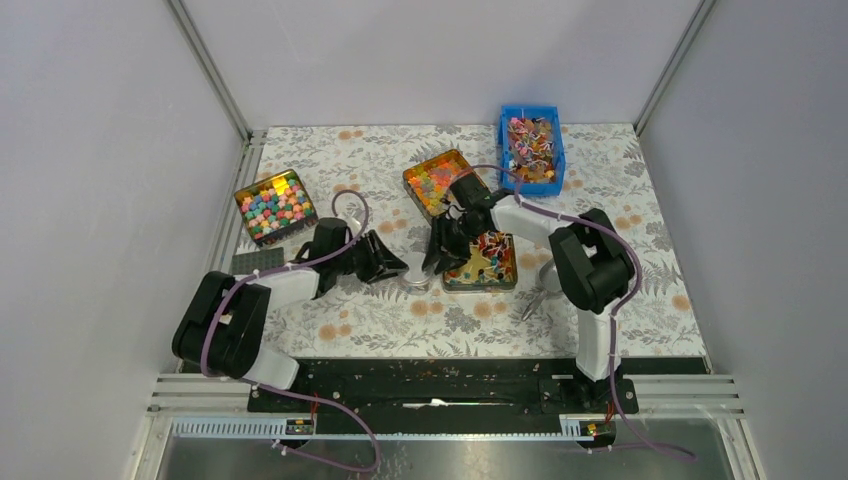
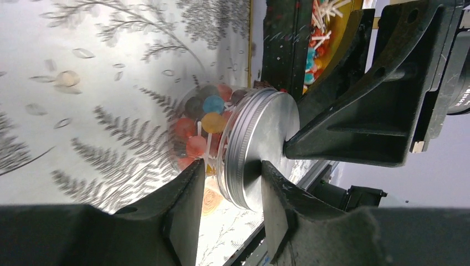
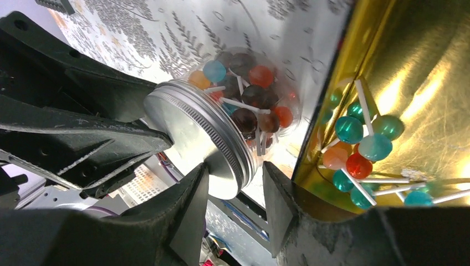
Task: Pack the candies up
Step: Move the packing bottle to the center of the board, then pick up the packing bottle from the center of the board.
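A small glass jar (image 1: pixel 415 272) with a silver screw lid (image 2: pixel 266 138) stands on the patterned table, filled with candies (image 3: pixel 249 94): small round red, orange and blue sweets with thin white ends. More candies lie in the gold tin (image 1: pixel 512 285) just right of the jar, also in the right wrist view (image 3: pixel 410 66), and in the blue bin (image 1: pixel 531 148) at the back. My left gripper (image 1: pixel 398 266) (image 2: pixel 231 166) is at the jar's left and my right gripper (image 1: pixel 437 262) (image 3: pixel 235 166) at its right. Each is open, with one finger lying against the lid's top.
A tin of pink-blue-yellow cube sweets (image 1: pixel 275 205) sits at the left. A tin of orange-yellow-green pieces (image 1: pixel 435 183) sits behind the jar. A dark flat plate (image 1: pixel 258 260) lies by the left arm and a grey metal object (image 1: pixel 545 278) by the right arm. Grey walls enclose the table.
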`<state>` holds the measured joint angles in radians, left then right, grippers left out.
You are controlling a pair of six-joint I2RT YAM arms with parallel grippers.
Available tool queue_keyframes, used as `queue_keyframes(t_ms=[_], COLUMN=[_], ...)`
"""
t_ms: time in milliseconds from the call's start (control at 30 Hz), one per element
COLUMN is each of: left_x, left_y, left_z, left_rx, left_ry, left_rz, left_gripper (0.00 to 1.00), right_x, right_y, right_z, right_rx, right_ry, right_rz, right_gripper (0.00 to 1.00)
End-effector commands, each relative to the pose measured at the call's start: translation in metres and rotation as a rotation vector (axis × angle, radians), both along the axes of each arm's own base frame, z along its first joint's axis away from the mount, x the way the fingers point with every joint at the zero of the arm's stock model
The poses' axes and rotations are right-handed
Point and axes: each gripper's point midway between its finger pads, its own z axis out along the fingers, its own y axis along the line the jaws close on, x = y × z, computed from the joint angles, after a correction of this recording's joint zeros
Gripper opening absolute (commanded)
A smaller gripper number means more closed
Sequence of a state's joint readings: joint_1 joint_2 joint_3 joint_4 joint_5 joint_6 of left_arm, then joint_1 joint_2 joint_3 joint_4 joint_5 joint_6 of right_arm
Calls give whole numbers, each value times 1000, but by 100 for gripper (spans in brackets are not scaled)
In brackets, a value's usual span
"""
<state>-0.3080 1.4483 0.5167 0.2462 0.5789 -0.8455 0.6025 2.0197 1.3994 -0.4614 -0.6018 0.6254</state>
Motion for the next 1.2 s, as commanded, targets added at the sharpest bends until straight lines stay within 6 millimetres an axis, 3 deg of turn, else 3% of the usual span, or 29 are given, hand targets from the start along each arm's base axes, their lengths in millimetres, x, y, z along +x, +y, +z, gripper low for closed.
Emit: queue_keyframes(t_ms=[0,167,367,500,767,1000,1167], left_x=[-6,-3,-25,-39,-36,-30,-33], left_y=[-19,-22,-20,-16,-24,-26,-26], left_z=[-16,-3,8,5,-10,9,-5], left_rx=[44,45,30,30,21,12,32], left_ry=[60,20,-6,-7,17,-88,-49], left_rz=[-34,-45,-77,-71,-87,-97,-113], left_gripper=[37,56,64,61,50,58,54], right_x=[-21,-30,-33,-35,-39,-44,-43], right_y=[-54,-64,-64,-64,-63,-67,-65], right_z=[-48,-46,-46,-48,-51,-56,-54], right_rx=[-210,-195,-186,-186,-173,-184,-176], right_ry=[15,7,19,28,46,60,60], right_rz=[-4,11,13,10,-2,-4,-9], right_gripper=[48,56,63,62,56,55,54])
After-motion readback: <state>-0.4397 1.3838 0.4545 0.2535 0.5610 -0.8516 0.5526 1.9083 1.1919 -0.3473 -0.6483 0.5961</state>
